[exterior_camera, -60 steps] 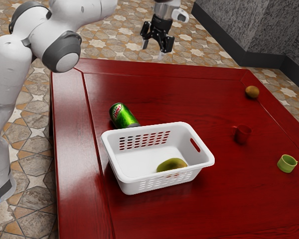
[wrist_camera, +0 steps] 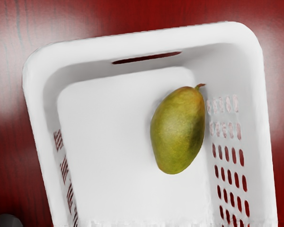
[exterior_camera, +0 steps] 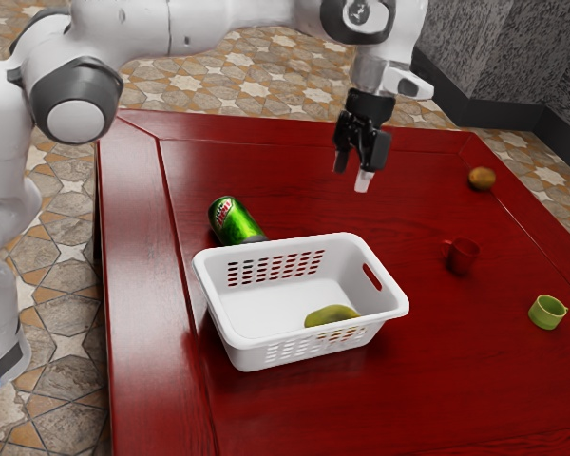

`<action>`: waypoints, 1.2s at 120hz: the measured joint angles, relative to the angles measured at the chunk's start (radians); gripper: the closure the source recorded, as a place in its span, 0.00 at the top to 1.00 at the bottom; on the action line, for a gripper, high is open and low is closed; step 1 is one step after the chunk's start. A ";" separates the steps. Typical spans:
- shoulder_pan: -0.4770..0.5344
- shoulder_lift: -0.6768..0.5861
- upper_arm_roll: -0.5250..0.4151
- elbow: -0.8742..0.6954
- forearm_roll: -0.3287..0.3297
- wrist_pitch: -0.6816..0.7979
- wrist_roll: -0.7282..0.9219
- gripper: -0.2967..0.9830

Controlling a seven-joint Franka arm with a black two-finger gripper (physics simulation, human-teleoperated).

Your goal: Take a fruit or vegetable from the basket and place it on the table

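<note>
Claw (exterior_camera: 352, 176) open and empty, raised above basket (wrist_camera: 132, 44); mango (wrist_camera: 177, 130) lies inside.
Mango looks firm, probably weighty, smooth enough to slip, skin easily bruised. Best hold: across the narrow middle, clear of stem (wrist_camera: 200, 85). Slotted wall (wrist_camera: 228, 140) crowds one flank.
</note>
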 joint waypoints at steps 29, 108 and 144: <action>-0.105 -0.165 0.003 -0.359 0.066 0.171 -0.009 0.76; -0.236 -0.093 0.000 -0.511 -0.077 0.498 -0.098 0.75; -0.247 -0.209 0.012 -0.592 0.061 0.536 -0.090 0.76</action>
